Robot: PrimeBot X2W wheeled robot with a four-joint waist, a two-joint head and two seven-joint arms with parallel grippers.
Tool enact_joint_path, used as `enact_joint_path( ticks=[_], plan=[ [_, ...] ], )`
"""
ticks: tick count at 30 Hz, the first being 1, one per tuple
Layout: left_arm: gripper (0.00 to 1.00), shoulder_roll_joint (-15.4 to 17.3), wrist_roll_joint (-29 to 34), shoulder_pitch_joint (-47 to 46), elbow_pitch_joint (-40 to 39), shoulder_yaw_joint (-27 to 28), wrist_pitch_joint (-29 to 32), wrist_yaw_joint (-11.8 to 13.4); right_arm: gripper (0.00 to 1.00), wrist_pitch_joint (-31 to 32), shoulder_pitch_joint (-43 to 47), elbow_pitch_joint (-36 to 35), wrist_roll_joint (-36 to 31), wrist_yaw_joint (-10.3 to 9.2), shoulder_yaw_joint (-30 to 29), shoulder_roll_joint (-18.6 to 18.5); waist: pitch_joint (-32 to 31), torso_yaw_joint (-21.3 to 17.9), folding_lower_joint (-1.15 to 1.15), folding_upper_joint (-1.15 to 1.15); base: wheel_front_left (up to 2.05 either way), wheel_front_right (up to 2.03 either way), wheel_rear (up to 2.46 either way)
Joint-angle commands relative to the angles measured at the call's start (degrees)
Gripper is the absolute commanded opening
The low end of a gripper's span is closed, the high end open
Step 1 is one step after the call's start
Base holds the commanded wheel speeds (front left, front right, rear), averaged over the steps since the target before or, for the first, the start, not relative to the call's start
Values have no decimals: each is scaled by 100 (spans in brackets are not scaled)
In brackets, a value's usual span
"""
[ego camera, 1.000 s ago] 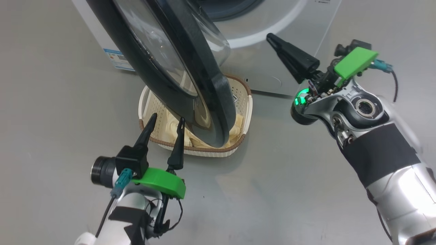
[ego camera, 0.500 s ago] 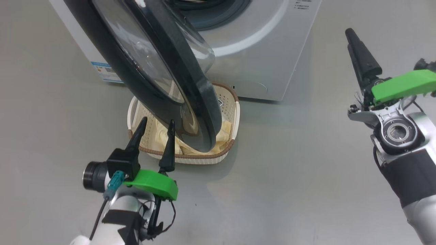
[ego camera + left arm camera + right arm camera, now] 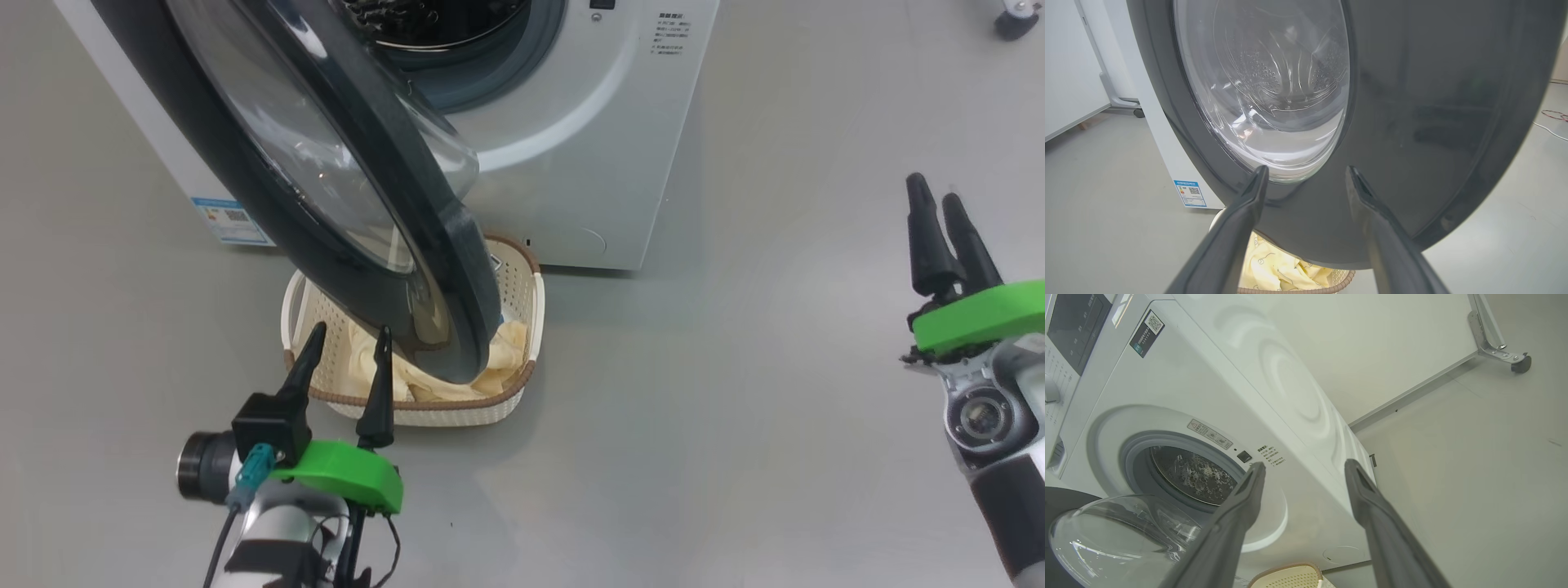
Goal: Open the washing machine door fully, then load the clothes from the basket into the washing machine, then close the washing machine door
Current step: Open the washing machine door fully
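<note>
- While the washing machine door point(image 3: 326, 188) stands swung out from the washing machine point(image 3: 588, 163), its lower edge overhangs the basket point(image 3: 433, 415) and covers the basket's 12 o'clock half.
- Bare floor point(image 3: 694, 408) lies open from 3 to 6 o'clock of the basket.
- Its wide black rim is glossy, around a bulging clear glass bowl; the steel drum point(image 3: 424, 20) shows at 12 o'clock in the head view.
- Pale cream-yellow clothes point(image 3: 506, 359) lie in the basket, partly under the door's edge.
- At the basket's 7 o'clock, the left gripper point(image 3: 350, 329) has its fingers spread and empty; whether the tips touch the door cannot be told.
- Well apart at 3 o'clock, the right gripper point(image 3: 932, 188) has its fingers spread and holds nothing.
</note>
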Motion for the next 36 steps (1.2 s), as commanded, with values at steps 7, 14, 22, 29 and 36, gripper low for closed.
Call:
enact_joint_path(
  ticks=[7, 14, 22, 29, 36],
  plan=[
    [100, 156, 15, 116, -141, 257, -38, 30, 100, -76, 633, -262, -2442, 25, -996, 297, -262, -129, 0, 0, 0, 0, 0],
    [100, 186, -3, 270, -113, 256, -38, 11, 100, 191, 1496, -953, -4438, 25, -1739, 1047, -451, -171, 0, 0, 0, 0, 0],
    [100, 180, -23, 367, -45, 191, -38, 1, 100, 624, 2350, -1815, -5469, 25, -1899, 1565, -611, -199, 0, 0, 0, 0, 0],
    [100, 174, -72, 432, -28, 177, -38, 15, 100, 735, 2769, -2250, -5877, 25, -1849, 1641, -698, -221, 0, 0, 0, 0, 0],
    [100, 198, -112, 476, -40, 181, -38, 41, 100, 804, 2973, -2536, -5829, 25, -1536, 1649, -722, -261, 0, 0, 0, 0, 0]
  ],
)
